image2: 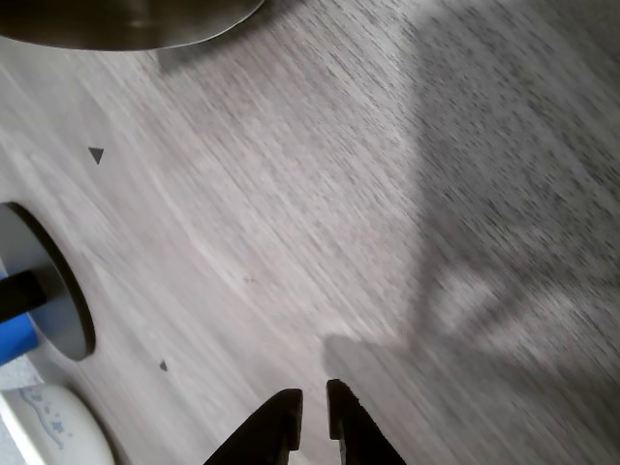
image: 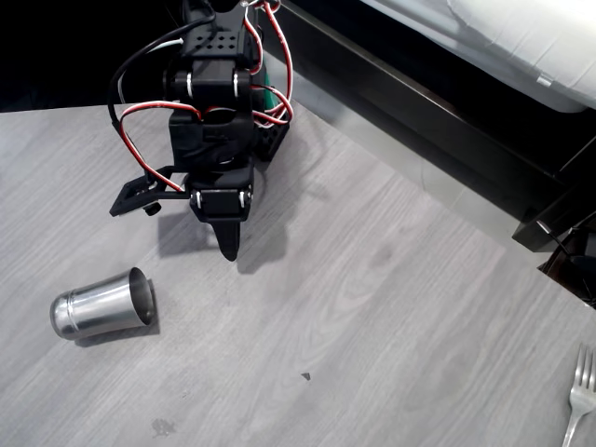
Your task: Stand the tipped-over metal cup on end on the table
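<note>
The metal cup (image: 102, 304) lies on its side on the table (image: 372, 307) at the lower left of the overhead view, with its open mouth facing right and its rounded base to the left. My gripper (image: 229, 248) hangs above the table, up and to the right of the cup and apart from it. Its jaws are together and hold nothing. In the wrist view the fingertips (image2: 287, 412) nearly touch over bare tabletop (image2: 320, 213), and the cup's (image2: 126, 24) shiny side shows along the top edge.
A silver fork (image: 579, 396) lies at the table's lower right edge. A black furniture frame (image: 438, 112) runs behind the table's far edge. In the wrist view a grey round disc (image2: 53, 291) and a white patterned object (image2: 48, 431) sit at the left.
</note>
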Controlling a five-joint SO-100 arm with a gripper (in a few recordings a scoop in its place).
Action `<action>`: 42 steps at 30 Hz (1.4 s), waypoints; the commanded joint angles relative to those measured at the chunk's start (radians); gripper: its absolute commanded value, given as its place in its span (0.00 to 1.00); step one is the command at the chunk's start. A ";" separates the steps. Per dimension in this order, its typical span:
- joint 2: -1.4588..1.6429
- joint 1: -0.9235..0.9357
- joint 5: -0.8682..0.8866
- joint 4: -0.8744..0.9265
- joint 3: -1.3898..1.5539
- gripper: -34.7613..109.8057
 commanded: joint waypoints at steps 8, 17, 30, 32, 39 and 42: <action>0.028 0.008 -0.008 0.003 -0.006 0.24; 0.028 0.008 -0.008 0.003 -0.006 0.24; 0.028 0.008 -0.008 0.003 -0.006 0.24; 0.028 0.008 -0.008 0.003 -0.006 0.24; 0.028 0.015 -0.008 0.003 -0.006 0.24; 0.028 0.048 -0.003 -0.008 -0.006 0.24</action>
